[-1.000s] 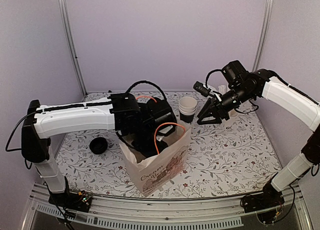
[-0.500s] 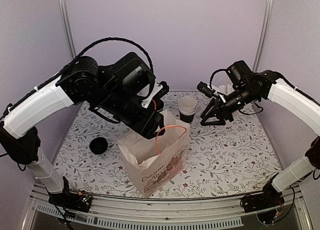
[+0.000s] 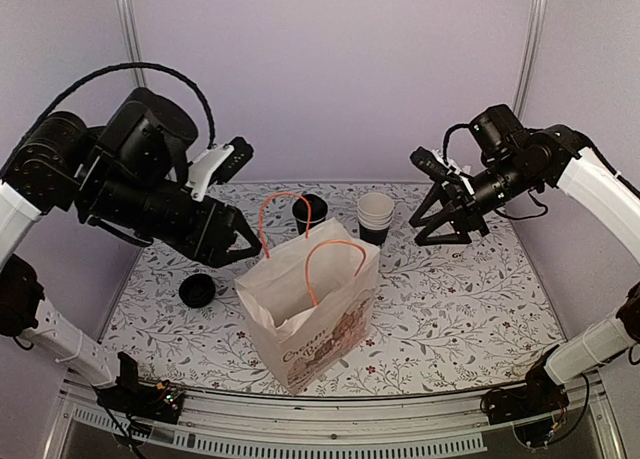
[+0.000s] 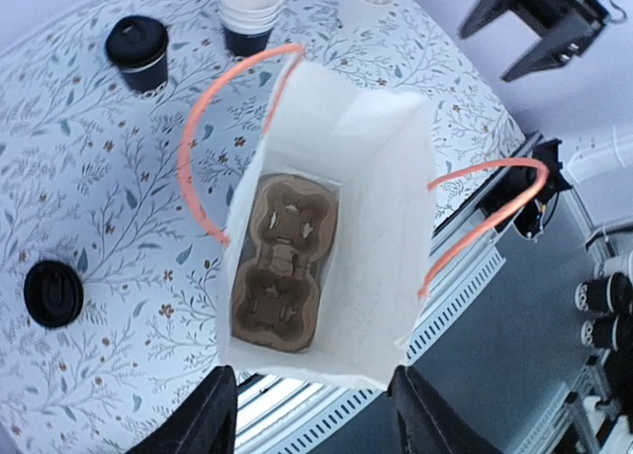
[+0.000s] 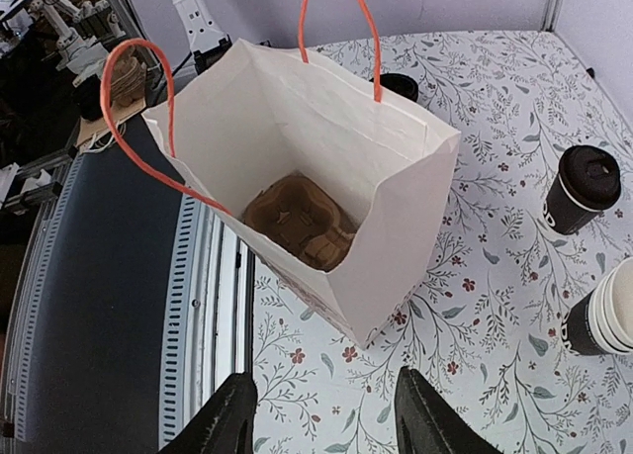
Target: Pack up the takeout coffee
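Lilac-walled booth; table (image 3: 470, 299) under a leaf-print cover. At near centre the paper bag (image 3: 320, 309) stood open, orange handles up, a cardboard carrier (image 4: 282, 266) flat in its bottom with both wells bare. Just beyond the bag the takeout coffee (image 3: 309, 211) stood upright on the table, lid on, with the stack of cups (image 3: 375, 214) to its right. A black lid (image 3: 198, 290) lay left of the bag. High on the left, the left gripper (image 4: 309, 380) looked down into the bag, jaws wide, nothing held. The right gripper (image 5: 326, 390) hung likewise wide and bare, off right. Judged: coffee not yet picked up. The next move calls for a grip round the cup wall below the lid, kept upright, then a straight descent between the handles into a well.
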You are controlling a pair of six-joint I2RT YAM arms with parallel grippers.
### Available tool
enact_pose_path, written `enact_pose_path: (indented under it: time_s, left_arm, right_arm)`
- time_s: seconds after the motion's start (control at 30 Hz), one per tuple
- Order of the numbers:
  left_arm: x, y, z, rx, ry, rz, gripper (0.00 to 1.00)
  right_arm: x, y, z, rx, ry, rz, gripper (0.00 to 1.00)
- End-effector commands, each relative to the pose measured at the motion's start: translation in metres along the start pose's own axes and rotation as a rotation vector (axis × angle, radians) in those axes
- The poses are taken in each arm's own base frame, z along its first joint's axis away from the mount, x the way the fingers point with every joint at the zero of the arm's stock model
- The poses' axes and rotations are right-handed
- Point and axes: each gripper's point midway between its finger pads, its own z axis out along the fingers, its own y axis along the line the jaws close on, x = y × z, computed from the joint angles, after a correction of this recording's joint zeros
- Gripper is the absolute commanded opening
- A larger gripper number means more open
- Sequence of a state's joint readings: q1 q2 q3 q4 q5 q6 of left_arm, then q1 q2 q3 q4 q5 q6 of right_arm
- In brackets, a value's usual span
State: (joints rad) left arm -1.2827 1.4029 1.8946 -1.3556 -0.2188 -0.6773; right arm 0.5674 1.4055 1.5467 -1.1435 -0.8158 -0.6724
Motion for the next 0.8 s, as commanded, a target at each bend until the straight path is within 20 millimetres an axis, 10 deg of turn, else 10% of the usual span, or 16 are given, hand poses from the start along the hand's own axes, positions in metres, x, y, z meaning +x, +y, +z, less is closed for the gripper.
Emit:
enact_pose_path:
  time_s: [0.0, 0.4, 0.77]
  left_arm:
    - [0.019, 0.048, -0.005, -0.125, -0.019, -0.122, 0.6]
    - [-0.002, 0.066, 0.076, -0.153, 0.049, -0.005, 0.63]
    - [-0.011, 0.074, 0.1, -0.139, 0.105, 0.14, 0.05]
  right_arm:
    - [-0.01, 0.017, -0.008, -0.045, -0.043, -0.064, 0.51]
    - [0.015, -0.009, 0.013, 0.019, 0.005, -0.023, 0.5]
    - [0.055, -0.057, -0.039, 0.263, -0.087, 0.1, 0.49]
